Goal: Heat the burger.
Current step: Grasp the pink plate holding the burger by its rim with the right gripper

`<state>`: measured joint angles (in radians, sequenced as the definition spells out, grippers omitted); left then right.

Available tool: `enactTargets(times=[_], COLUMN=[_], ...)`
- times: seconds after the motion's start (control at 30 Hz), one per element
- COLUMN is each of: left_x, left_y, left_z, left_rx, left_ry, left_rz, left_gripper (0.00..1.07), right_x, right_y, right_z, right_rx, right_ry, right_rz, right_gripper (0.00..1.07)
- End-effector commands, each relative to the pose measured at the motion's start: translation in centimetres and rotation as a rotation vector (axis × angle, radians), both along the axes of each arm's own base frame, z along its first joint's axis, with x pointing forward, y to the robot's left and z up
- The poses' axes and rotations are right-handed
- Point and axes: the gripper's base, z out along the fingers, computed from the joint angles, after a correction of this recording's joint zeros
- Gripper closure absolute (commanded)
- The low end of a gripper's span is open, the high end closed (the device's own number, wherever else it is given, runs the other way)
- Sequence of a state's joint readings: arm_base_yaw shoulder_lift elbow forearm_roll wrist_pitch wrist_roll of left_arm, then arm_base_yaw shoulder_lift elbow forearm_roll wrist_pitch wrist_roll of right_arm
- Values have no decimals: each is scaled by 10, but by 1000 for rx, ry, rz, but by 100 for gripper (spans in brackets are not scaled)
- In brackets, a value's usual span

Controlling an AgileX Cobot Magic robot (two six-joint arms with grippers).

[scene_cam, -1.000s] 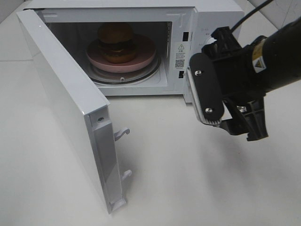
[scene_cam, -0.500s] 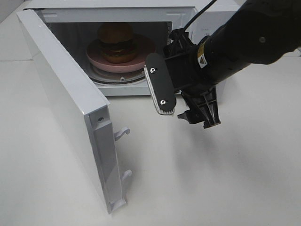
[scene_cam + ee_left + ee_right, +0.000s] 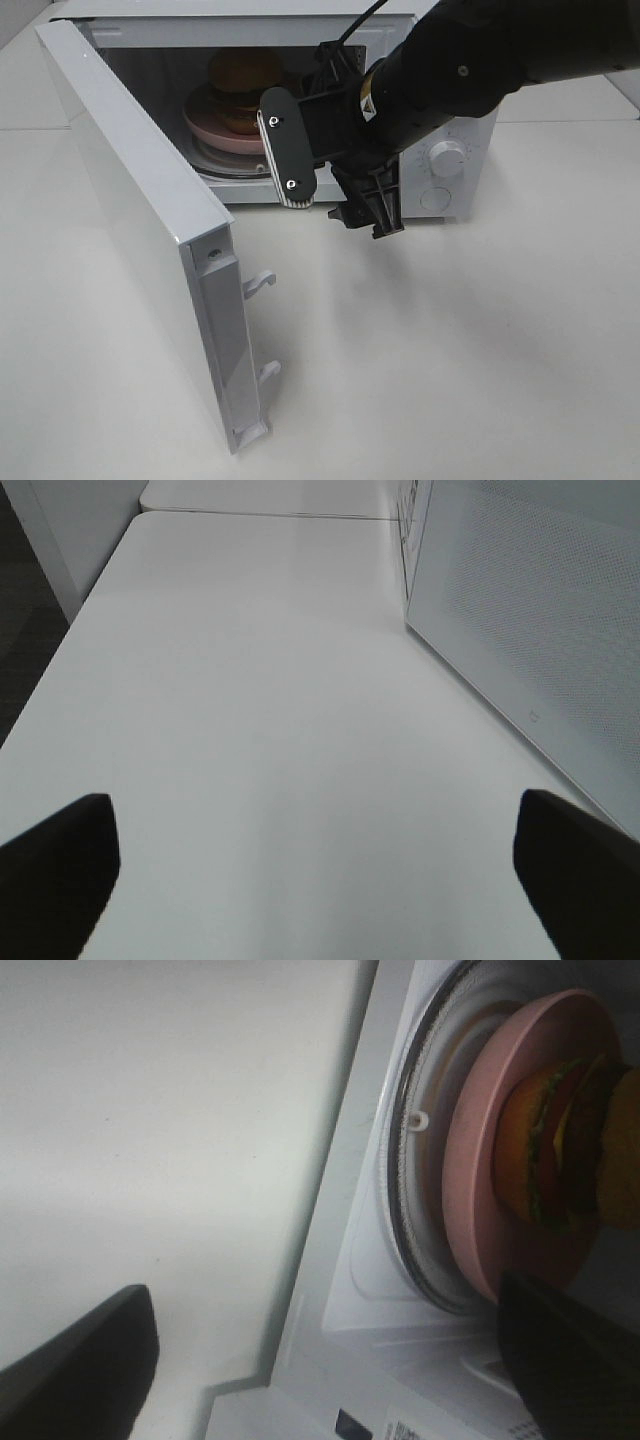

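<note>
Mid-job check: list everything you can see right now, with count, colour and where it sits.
microwave: one, white, at the back of the table, door open
microwave door: one, white, swung out on the left of the high view
door latch hooks: two, white, on the door's free edge
turntable: one, clear glass, on the microwave floor
pink plate: one, pink, on the turntable
burger: one, golden-brown bun, on the pink plate
knobs: two, white, on the panel right of the opening
table: one, white, under everything
right gripper: one, black, open and empty, in front of the microwave opening
left gripper: one, black, open and empty, over bare table
</note>
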<state>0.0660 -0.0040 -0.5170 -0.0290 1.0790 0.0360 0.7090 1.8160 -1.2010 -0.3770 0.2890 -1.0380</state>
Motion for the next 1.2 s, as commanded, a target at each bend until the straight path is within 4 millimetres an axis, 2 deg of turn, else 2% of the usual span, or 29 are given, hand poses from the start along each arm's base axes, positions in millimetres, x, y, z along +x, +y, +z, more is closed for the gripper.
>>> enactTargets(times=[0.03,0.47,0.57,0.63,0.67,0.8,0.83,1.07,1.2], left_x=[-1,-1,-1,-1,-1,-1,-1,-1,-1], left_y=[0,0,0,0,0,0,0,0,0], left_z=[0,0,0,0,0,0,0,0,0], left_rx=[-1,-1,-1,-1,-1,-1,-1,-1,-1], left_ry=[-20,-20,-20,-20,-20,-20,-20,-20,-20], left_rz=[0,0,0,0,0,0,0,0,0], left_gripper=[7,7,7,7,7,7,7,7,7], right_x=[7,40,55,57,66,74,82,95,102], right_y=[11,39,46,48,49,54,54,64,71], right_z=[-3,-30,-33,-34,-36,-41,-42,-48,-58], right_rx=[44,74,102,106,112,116,124,156,170], right_ry=[-13,-15,-17,-18,-25,-30,-37,-42,-32], right_rz=[2,-7,-31,-34,-45,-47,-58,-72,-82], right_gripper=[17,19,20,20,21,21,22,24,24])
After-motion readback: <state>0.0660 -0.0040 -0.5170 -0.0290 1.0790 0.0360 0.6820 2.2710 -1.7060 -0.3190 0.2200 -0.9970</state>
